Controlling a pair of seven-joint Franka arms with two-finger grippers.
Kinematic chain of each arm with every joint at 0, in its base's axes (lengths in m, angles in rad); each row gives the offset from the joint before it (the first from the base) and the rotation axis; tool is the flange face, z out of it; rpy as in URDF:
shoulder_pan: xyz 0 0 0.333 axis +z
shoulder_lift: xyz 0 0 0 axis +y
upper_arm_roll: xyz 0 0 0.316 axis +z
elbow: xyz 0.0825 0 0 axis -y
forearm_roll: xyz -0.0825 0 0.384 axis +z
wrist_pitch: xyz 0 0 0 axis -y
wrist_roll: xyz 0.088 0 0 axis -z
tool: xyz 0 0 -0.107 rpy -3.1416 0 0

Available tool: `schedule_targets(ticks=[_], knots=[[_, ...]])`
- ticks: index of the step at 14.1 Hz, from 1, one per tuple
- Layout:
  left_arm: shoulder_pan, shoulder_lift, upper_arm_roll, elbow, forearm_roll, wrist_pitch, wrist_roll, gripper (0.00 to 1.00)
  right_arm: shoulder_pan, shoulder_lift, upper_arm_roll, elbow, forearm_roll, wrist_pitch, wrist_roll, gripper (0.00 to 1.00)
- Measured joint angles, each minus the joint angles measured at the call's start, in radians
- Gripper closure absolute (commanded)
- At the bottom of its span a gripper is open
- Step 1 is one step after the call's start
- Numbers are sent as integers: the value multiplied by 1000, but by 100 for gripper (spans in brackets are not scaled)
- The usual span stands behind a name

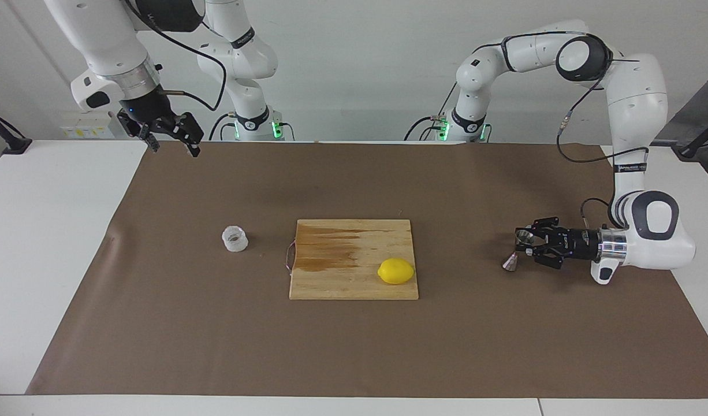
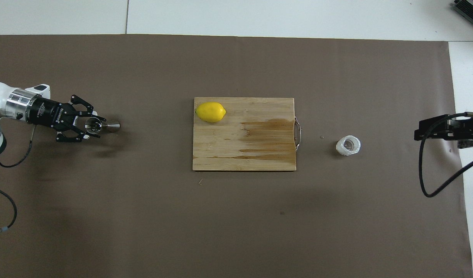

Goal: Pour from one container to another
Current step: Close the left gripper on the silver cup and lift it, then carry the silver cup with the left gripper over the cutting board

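Low, left gripper (image 1: 526, 242) clamps the jigger (image 1: 517, 252) sideways.

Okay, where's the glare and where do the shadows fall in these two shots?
Facing view: the steel jigger in the left gripper glints, and the lemon casts a faint shadow on the cutting board. Overhead view: soft, diffuse shadows darken the brown mat; the plastic cup looks washed out.

Cutting board (image 1: 354, 259), lemon (image 1: 396, 271) between jigger (image 1: 518, 249), cup (image 1: 235, 238)

Probably a robotics lab: two white arms (image 1: 631, 92) bolted by a paper-covered table (image 1: 53, 231), bare walls.
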Motion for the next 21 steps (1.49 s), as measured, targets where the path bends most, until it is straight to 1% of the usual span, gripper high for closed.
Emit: schedule_targets(ticks=[1, 2, 3, 9, 11, 14, 17, 21], knots=[[0, 0, 0, 0, 0, 0, 0, 87, 0, 0, 0, 0, 0, 0, 0, 0], [0, 0, -1, -1, 0, 0, 0, 98, 0, 0, 0, 0, 0, 0, 0, 0], [0, 0, -1, -1, 0, 0, 0, 100, 0, 0, 0, 0, 0, 0, 0, 0], [0, 0, -41, -1, -22, 0, -3, 100, 0, 0, 0, 0, 0, 0, 0, 0], [0, -4, -57, -2, -52, -2, -22, 100, 0, 0, 0, 0, 0, 0, 0, 0], [-9, -34, -72, -20, -130, -6, -53, 100, 0, 0, 0, 0, 0, 0, 0, 0], [-54, -83, -73, -59, -223, 2, -93, 100, 0, 0, 0, 0, 0, 0, 0, 0], [-137, -135, -73, -123, -352, 101, -137, 100, 0, 0, 0, 0, 0, 0, 0, 0]])
